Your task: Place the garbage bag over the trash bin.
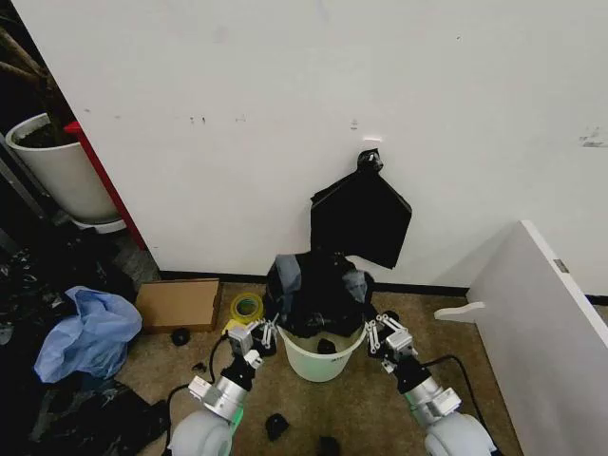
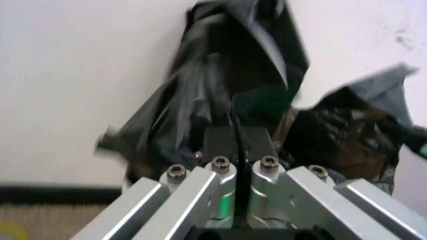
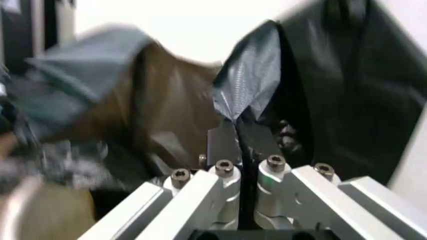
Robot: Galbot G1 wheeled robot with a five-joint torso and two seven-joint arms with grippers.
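Here both claws pinch the garbage bag [image 1: 318,293] bunched over the trash bin [image 1: 321,359].

Two arms, grey-white rounded shells at the base, stepped silver cylindrical wrist sections with a green-lit band. Black cable looped beside each forearm. Left hand [image 1: 267,334] and right hand [image 1: 372,334]: bare aluminium linkage bars, four hex-socket screws across the knuckles, dark flat finger pads [image 2: 220,142], green glow between the bars near the palm.
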